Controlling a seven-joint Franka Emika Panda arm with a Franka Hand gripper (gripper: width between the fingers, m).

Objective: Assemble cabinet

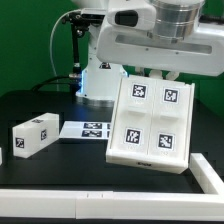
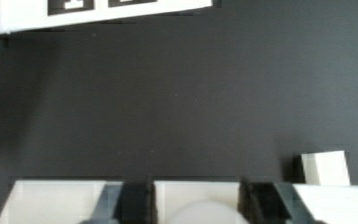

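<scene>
White: one four-tag cabinet shell [image 1: 150,122] gripped by the tool [image 2: 185,198], one small tagged block [image 1: 33,136], one marker board [image 1: 88,128].

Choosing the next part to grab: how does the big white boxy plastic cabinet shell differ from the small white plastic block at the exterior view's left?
The large white plastic cabinet shell is far bigger than the small white plastic block. The shell's upper face is split into two tagged panels; the block is one plain piece. The shell is held under the robot arm; the block sits alone. Both are matte white, tagged; only the block is on the black table.
</scene>
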